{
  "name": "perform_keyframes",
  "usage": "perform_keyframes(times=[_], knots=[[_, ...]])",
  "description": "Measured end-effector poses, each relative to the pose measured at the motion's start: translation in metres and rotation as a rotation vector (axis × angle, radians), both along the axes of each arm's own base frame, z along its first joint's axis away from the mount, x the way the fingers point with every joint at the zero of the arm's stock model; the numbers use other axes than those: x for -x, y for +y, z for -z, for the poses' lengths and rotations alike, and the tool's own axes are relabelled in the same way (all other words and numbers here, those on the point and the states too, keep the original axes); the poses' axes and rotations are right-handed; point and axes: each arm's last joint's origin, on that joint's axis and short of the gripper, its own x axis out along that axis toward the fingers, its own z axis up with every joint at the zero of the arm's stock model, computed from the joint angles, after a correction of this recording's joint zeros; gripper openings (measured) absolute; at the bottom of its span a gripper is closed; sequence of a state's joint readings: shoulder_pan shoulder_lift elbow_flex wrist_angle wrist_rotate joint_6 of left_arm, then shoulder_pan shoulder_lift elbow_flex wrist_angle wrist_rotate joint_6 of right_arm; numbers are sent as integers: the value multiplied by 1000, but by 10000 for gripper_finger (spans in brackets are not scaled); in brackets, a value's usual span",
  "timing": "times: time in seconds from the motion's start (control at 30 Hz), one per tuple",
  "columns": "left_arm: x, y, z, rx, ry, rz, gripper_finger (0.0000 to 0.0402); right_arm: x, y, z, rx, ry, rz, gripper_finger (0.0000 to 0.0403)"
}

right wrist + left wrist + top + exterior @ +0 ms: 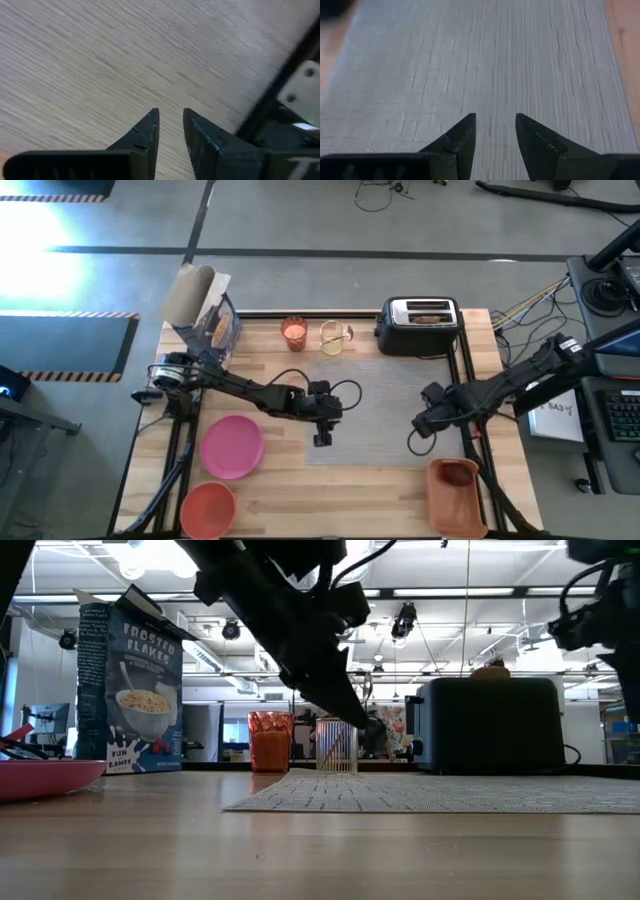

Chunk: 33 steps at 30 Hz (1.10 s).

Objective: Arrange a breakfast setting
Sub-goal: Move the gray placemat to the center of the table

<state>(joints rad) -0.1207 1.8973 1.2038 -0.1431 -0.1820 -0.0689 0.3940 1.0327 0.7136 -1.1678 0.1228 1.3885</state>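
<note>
With the placemat (385, 405) laid and both grippers, left (495, 131) and right (171, 125), parted and empty above it, we judge the pink plate (232, 446) at near left comes next.

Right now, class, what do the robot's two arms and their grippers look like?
Both arms are dark, jointed and slim. A thin black cable loops by the left gripper and another by the right gripper. Each gripper's fingers are dark, wedge-shaped and taper to points, also in the right wrist view.
</note>
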Motion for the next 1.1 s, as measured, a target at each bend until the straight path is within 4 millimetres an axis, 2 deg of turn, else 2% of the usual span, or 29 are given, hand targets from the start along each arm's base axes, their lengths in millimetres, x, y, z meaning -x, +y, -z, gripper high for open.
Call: perform_keyframes(times=[0.2, 0.33, 0.77, 0.93, 1.1], knots=[[3, -1, 6, 23, 23, 41, 123, -27, -2, 10, -74, -74, -80, 66], [5, -1, 8, 15, 32, 53, 123, -37, -8, 20, -86, -28, -96, 65], [14, 0, 22, 29, 79, 54, 123, -52, -28, 46, -85, 125, -95, 65], [17, 0, 26, 30, 81, 53, 123, -56, -32, 51, -86, 133, -97, 65], [16, 0, 40, 45, 103, 42, 123, -61, -34, 55, -87, 114, -102, 65]])
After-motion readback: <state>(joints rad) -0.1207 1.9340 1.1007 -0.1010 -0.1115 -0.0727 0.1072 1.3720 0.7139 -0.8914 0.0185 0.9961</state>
